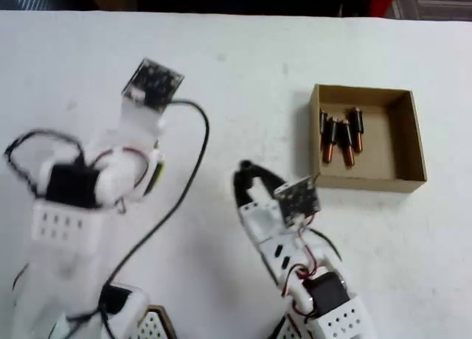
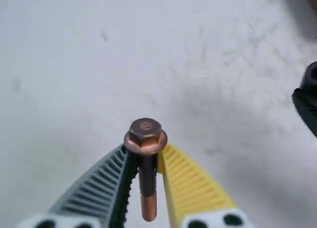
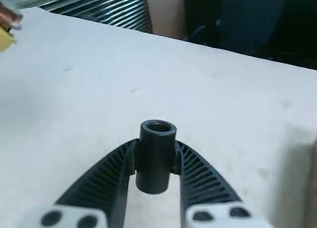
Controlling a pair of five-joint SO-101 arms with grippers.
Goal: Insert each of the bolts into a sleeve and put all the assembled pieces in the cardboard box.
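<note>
over the left half of the white table (image 1: 243, 74), the left gripper (image 2: 146, 153) is closed on a copper bolt (image 2: 145, 138); its grey finger (image 2: 94, 191) and yellow finger (image 2: 190, 188) press the shank from both sides just under the hex head, and the bare tip of the shank sticks out between them toward the wrist; nearer the middle of the table the right gripper (image 3: 155, 156) is clamped on a black sleeve (image 3: 156, 148); its two black fingers (image 3: 106, 181) grip the tube by its sides, and the open bore faces away from the wrist; from the high view this gripper points toward the far side of the table, near the left wall of the cardboard box (image 1: 369, 183); bolt and sleeve are well apart, each in its own gripper, the bolt not in the sleeve; the box sits on the right side of the table, open at the top; four assembled pieces (image 1: 339, 138), copper bolts with black sleeves on them, lie side by side on its floor in the left half; a black cable (image 1: 207, 136) from the left arm's wrist camera curves across the table between the two arms.
</note>
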